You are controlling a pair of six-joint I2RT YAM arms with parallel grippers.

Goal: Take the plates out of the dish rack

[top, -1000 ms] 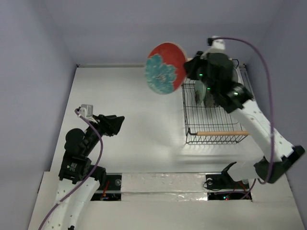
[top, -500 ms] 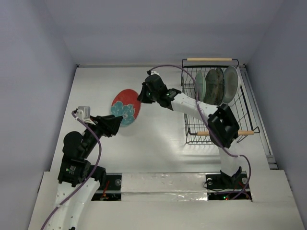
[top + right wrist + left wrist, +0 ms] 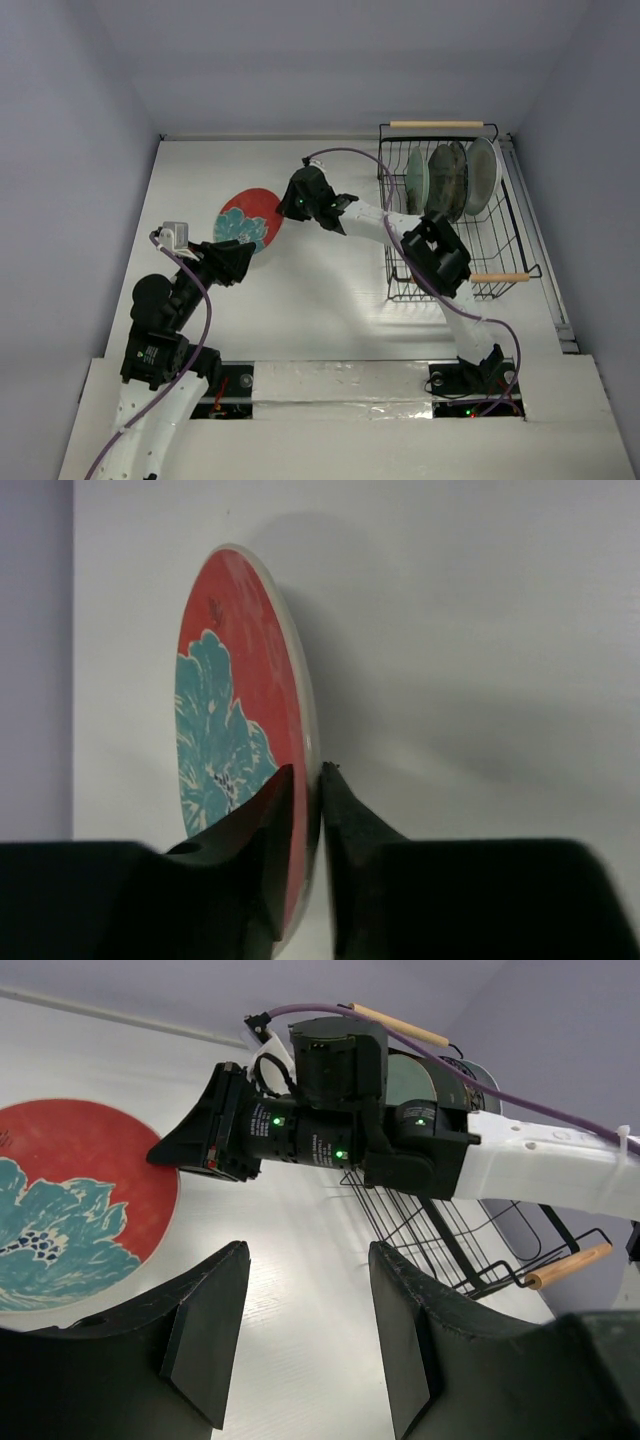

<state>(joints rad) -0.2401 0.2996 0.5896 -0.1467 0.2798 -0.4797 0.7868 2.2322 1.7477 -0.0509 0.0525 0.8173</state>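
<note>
The red plate with teal flowers (image 3: pixel 247 218) lies low over the table's left part, and my right gripper (image 3: pixel 283 208) is shut on its rim. The wrist view shows the rim (image 3: pixel 303 730) pinched between both fingers. The plate also shows in the left wrist view (image 3: pixel 75 1210). My left gripper (image 3: pixel 240 262) is open and empty just in front of the plate. Four plates stand on edge in the black wire dish rack (image 3: pixel 440 280) at the far right: a pale green one, two dark grey-brown ones (image 3: pixel 446 180) and a whitish one (image 3: pixel 481 175).
The rack has wooden rod handles at its far end (image 3: pixel 438 124) and near end (image 3: pixel 498 277). My right arm (image 3: pixel 400 225) stretches across the table from the rack side. Walls close the table at left, back and right.
My right gripper has carried the red plate from high beside the rack down and left to the table's left part. The left arm has barely moved.
</note>
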